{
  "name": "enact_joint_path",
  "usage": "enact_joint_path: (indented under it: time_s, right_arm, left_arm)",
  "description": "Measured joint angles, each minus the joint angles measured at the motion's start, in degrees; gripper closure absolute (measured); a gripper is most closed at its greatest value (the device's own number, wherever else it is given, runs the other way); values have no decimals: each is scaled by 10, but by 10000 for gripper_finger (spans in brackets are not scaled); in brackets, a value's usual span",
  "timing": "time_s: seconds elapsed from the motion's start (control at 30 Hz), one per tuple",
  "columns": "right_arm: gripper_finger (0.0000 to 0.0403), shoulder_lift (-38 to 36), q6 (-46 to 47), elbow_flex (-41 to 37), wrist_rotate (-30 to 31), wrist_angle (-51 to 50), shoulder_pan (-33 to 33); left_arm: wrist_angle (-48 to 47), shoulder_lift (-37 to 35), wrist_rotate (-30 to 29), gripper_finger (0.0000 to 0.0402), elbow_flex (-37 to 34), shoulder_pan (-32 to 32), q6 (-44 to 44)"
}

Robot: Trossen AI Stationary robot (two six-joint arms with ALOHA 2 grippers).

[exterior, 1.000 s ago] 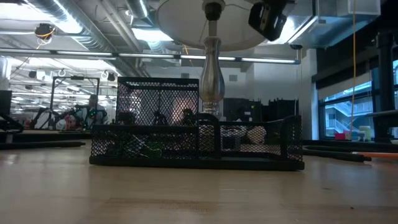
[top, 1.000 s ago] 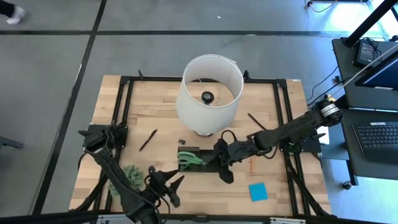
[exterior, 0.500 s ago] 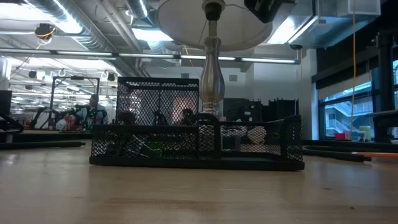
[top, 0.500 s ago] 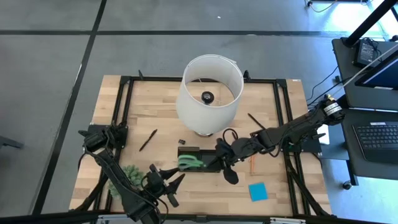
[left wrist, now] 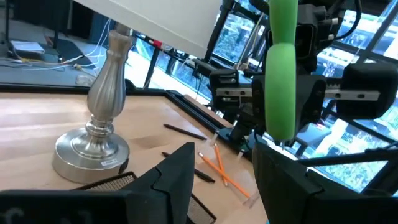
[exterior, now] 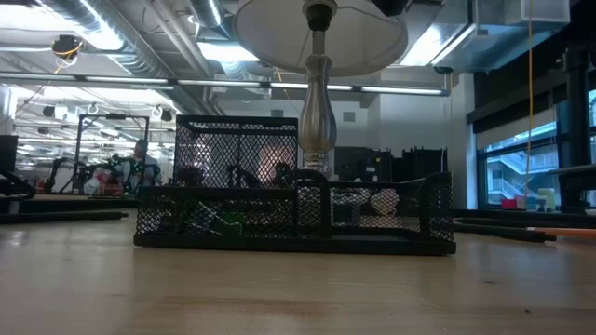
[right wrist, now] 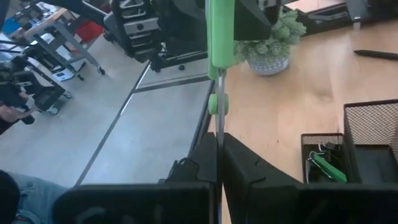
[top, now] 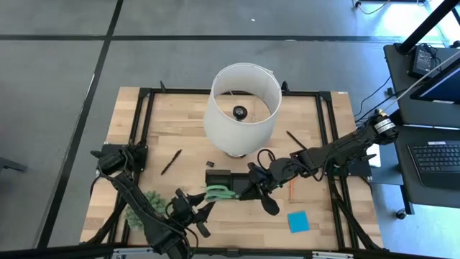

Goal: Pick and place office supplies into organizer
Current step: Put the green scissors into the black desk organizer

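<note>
High view: wood table (top: 180,122), grey floor (top: 57,65).

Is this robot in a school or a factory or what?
Probably a big robot lab or workshop. Bare ducts and strip lights run across the ceiling, more workbenches stand behind the table, and a desk with a keyboard sits beside it.
</note>
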Motion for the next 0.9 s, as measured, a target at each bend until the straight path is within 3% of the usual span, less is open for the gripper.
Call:
enact_joint_path:
  time_s: [0.5, 0.57, 0.73, 0.8, 0.9]
  right_arm:
    - [392, 0, -2, 0, 0, -1, 0]
    - [392, 0, -2, 0, 0, -4, 0]
    - [392, 0, -3, 0, 0, -7, 0]
    - [392, 0, -5, 0, 0, -9, 0]
    - [391, 0, -12, 0, 0, -9, 0]
  left_arm:
    - [108, 0, 7, 247, 0, -20, 59]
    - [131, 0, 70, 247, 0, -23, 60]
    - [202, 0, 356, 247, 0, -11, 41]
    - [242, 0, 452, 247, 0, 1, 73]
    - [353, 0, 503, 247, 0, 14, 207]
